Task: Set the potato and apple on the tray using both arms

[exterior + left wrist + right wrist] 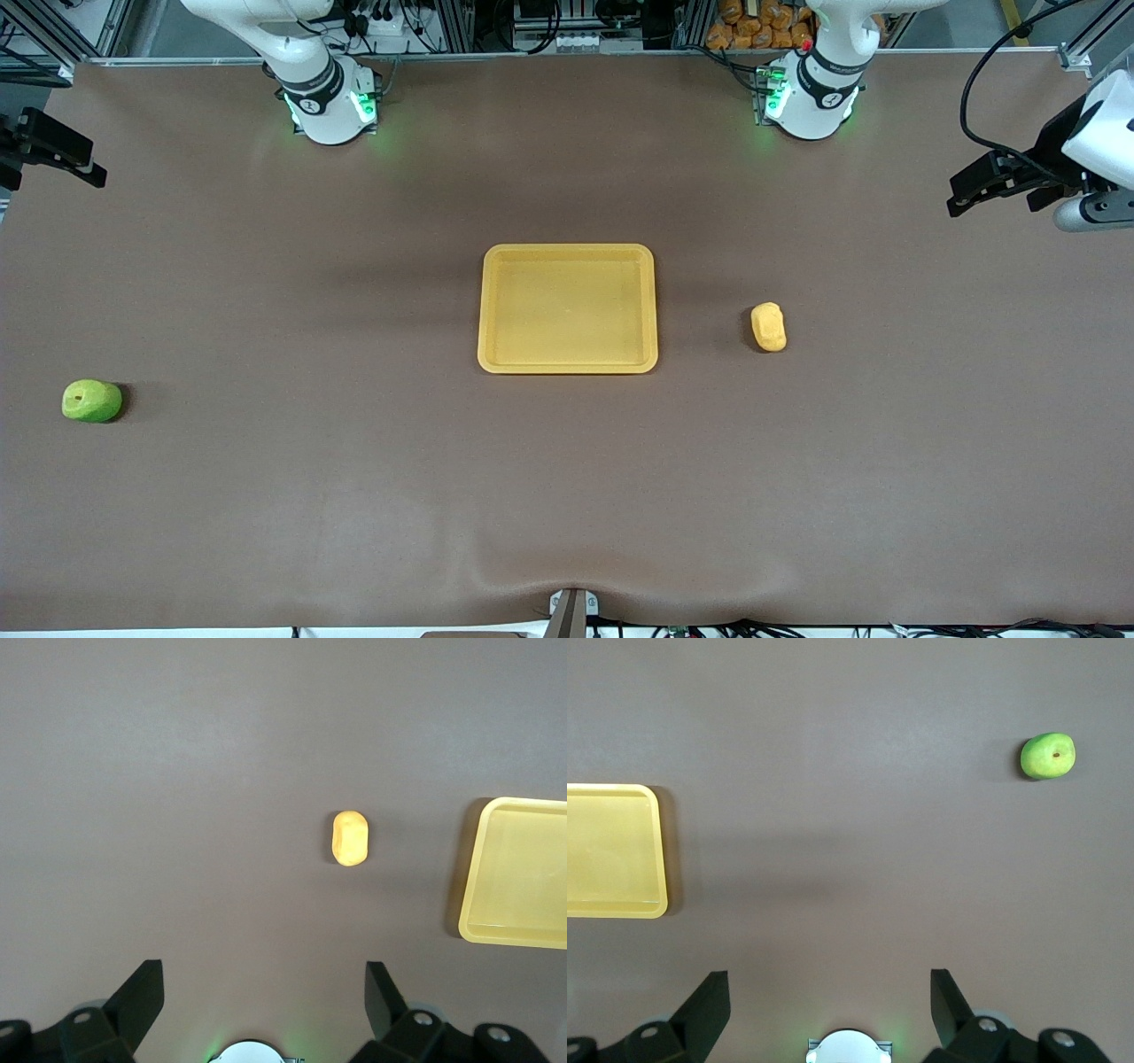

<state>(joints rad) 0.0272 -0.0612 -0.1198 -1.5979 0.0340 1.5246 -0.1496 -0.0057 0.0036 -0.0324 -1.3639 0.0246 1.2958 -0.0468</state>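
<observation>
Apple [91, 400], well off tray [568, 308]: firm, round, grip across middle | potato [768, 326] near tray: bumpy, pinch narrow width | left gripper [264, 992], right gripper [829, 992]: jaws apart, empty

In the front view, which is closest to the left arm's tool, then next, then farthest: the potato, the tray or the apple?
1. Bumpy yellow-orange potato, on the table toward the left arm's end, closest to the open left tool.
2. Flat rectangular yellow tray, mid-table.
3. Round green apple, toward the right arm's end, farthest.

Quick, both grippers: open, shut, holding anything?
Left gripper: open, empty, high above the table near the potato.
Right gripper: open, empty.
</observation>
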